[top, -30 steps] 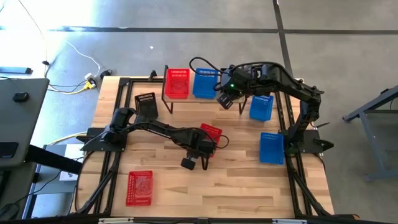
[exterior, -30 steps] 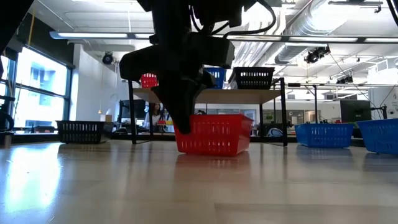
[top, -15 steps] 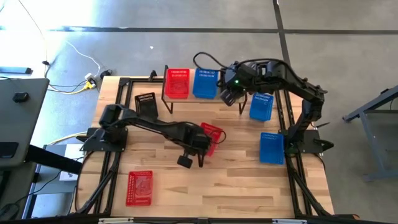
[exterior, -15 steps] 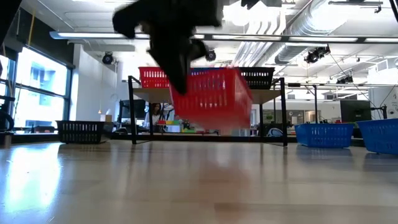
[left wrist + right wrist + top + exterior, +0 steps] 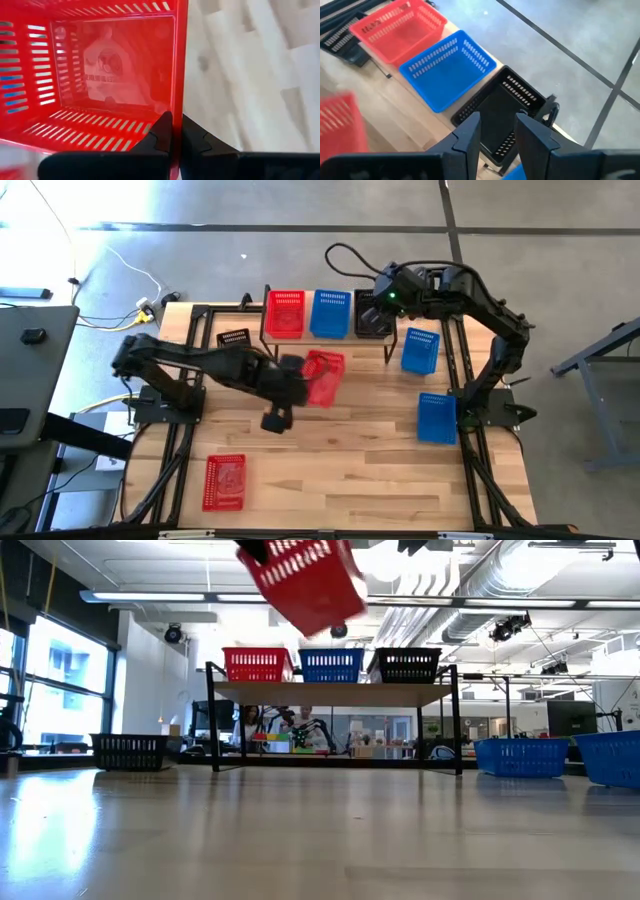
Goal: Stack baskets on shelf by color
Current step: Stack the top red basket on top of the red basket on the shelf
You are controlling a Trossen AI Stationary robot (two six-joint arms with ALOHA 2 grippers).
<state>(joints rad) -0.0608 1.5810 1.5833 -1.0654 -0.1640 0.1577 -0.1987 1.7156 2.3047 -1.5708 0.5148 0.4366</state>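
Gripping one wall of a tilted red basket [image 5: 322, 377] in mid-air, the closed left gripper [image 5: 173, 131] risks letting it swing against the shelf [image 5: 330, 693].

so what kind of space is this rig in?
Probably an industrial-style lab or workshop: exposed ceiling ducts and strip lights overhead, a bare concrete floor around the wooden table, and more benches beyond the shelf.

Robotics lab/workshop, concrete floor [image 5: 250, 240], exposed ceiling ducts [image 5: 520, 590] (strip lights too), big windows [image 5: 55, 690]
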